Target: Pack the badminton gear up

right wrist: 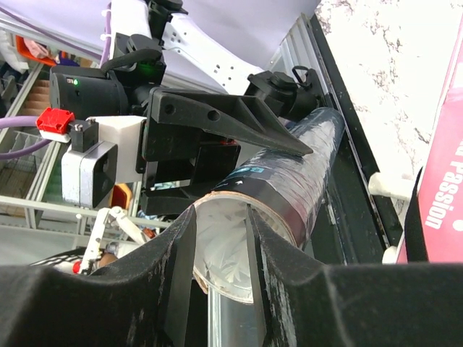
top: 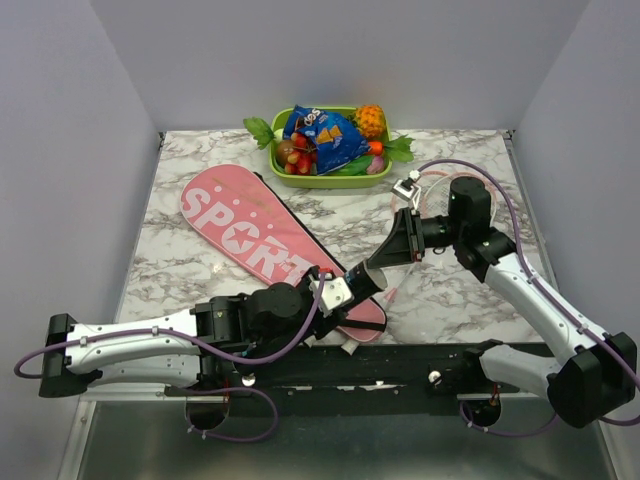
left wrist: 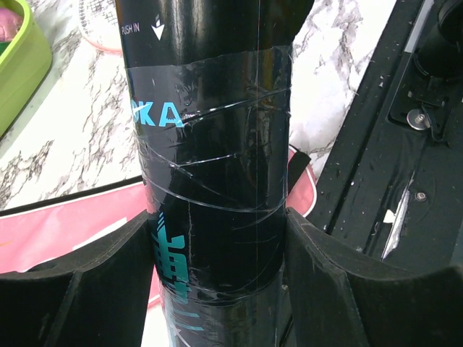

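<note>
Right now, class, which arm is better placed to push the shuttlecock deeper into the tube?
Probably right: its fingers sit at the tube's open mouth, by the shuttlecock; left fingers grip its body.

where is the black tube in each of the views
top external: the black tube slants at lower centre, over the near end of the pink bag.
left wrist: upright, filling the centre, clamped in the left hand.
right wrist: centre, open end toward the camera.
shared landmark: the pink bag.
</note>
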